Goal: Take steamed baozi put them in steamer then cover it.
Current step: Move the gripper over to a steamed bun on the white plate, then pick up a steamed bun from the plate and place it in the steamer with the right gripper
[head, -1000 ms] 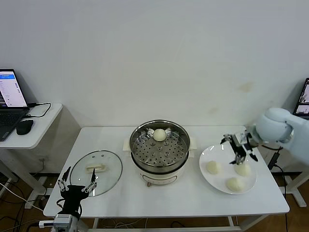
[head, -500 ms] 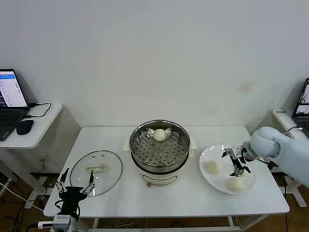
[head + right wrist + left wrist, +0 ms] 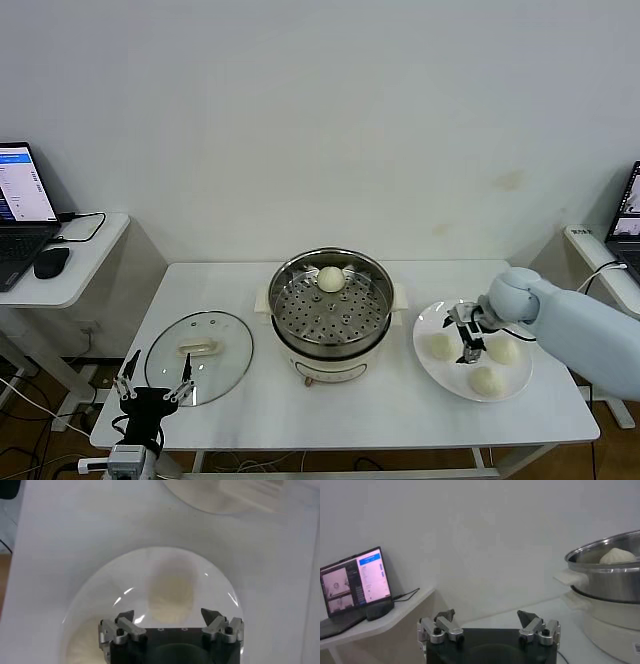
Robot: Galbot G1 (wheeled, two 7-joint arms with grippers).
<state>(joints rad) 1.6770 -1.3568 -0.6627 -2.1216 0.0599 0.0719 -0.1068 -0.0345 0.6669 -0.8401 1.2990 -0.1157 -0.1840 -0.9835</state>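
Observation:
The steel steamer (image 3: 330, 312) stands mid-table with one baozi (image 3: 330, 278) on its perforated tray. Three more baozi lie on the white plate (image 3: 436, 318): the nearest to the steamer (image 3: 440, 346), one on the right (image 3: 503, 351) and one at the front (image 3: 484, 380). My right gripper (image 3: 467, 338) hangs open low over the plate, between the first two. In the right wrist view a baozi (image 3: 171, 597) lies just ahead of the open right gripper (image 3: 170, 616), untouched. The glass cover (image 3: 200, 345) lies flat on the left. My left gripper (image 3: 155, 385) waits open at the table's front left corner.
A side table (image 3: 85, 260) with a laptop (image 3: 22, 195) and mouse (image 3: 50, 262) stands far left. Another laptop (image 3: 628, 205) shows at the right edge. In the left wrist view the steamer (image 3: 607, 577) rises beside the open left gripper (image 3: 487, 616).
My right gripper has moved left and down across the plate, from above the right-hand baozi towards the one nearest the steamer. The left arm has barely moved.

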